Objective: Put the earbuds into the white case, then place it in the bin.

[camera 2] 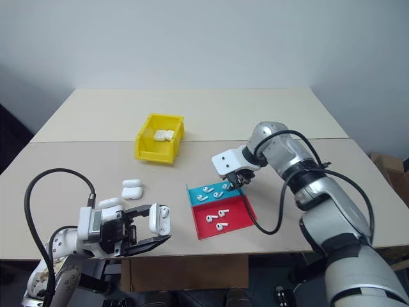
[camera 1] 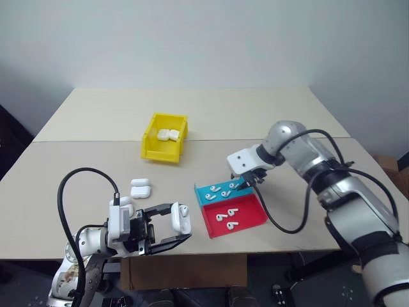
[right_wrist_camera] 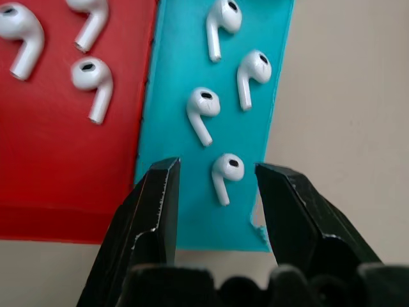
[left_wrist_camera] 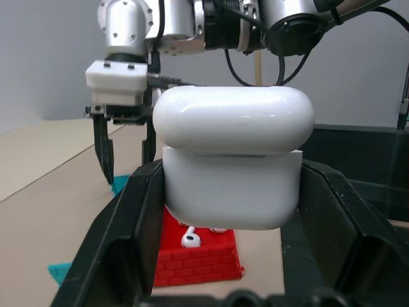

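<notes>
The left gripper (camera 1: 167,225), at the lower left of the left eye frame, is clamping a white case (camera 1: 181,217) between its fingers, and the case's lid is standing open. Two more cases (camera 1: 140,187) are lying on the table (camera 1: 83,166) just above it in the frame. The right gripper (camera 1: 246,182), right of centre, is pointing down over the blue tray (camera 1: 203,195) with its fingers apart; in the right wrist view they are straddling one earbud (right_wrist_camera: 225,174), not touching it. Other earbuds (right_wrist_camera: 203,112) are lying in the blue tray, and some in the red tray (camera 1: 252,216) touching it. The yellow bin (camera 1: 155,151) is sitting above centre, well apart from both grippers, holding white cases (camera 1: 167,134).
</notes>
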You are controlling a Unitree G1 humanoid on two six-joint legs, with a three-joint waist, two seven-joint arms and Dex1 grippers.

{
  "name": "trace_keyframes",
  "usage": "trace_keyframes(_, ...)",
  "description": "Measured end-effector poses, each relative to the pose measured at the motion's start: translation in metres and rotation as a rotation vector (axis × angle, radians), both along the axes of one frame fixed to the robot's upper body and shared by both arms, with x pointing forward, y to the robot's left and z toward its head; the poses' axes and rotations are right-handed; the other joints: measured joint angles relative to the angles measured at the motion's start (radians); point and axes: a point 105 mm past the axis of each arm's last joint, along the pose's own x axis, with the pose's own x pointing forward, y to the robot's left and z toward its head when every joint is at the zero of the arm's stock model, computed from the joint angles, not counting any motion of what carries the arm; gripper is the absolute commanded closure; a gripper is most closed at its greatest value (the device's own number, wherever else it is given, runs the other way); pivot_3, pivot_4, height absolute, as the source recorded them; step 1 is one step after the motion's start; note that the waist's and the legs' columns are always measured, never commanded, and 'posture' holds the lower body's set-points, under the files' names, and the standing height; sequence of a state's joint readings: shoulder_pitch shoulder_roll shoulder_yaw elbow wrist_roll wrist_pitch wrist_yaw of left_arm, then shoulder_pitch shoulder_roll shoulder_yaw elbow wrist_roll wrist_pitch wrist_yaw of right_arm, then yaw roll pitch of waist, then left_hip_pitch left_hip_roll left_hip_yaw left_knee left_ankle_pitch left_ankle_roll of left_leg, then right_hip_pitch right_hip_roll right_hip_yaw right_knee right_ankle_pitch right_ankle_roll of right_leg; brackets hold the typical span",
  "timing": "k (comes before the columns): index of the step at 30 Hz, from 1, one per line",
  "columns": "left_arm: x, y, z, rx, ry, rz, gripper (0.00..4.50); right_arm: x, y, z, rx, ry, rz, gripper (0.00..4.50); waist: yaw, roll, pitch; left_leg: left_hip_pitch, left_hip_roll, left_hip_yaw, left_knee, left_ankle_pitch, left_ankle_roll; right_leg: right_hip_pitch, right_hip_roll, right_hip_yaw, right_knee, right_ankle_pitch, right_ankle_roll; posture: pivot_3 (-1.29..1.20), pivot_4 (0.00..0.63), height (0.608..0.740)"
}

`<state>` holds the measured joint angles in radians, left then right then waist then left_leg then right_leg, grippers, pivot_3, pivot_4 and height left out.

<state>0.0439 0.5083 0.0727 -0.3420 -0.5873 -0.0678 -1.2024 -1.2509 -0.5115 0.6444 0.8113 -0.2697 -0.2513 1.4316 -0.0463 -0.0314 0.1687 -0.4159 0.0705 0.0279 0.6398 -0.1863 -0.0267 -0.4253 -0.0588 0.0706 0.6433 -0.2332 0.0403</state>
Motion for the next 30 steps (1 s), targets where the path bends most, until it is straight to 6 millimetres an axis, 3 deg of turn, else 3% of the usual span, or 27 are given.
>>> trace_keyframes(7,0.003,0.001,0.001,0.019,-0.018,0.025,1.71,0.010,0.002,-0.012,-0.065,-0.024,0.003,2.21,0.003,0.000,0.000,0.000,0.000,0.000,0.000,0.000,0.000,0.000,0.000,0.000,0.000,0.000,0.000,0.00,0.150,0.740)
trace_keyframes(30,0.006,0.002,0.001,0.035,-0.023,0.068,1.71,0.012,0.005,-0.025,-0.103,-0.030,0.034,2.21,0.000,0.001,0.000,0.001,0.000,0.000,0.000,0.000,0.000,0.000,0.000,0.000,0.002,0.000,0.000,0.00,0.150,0.740)
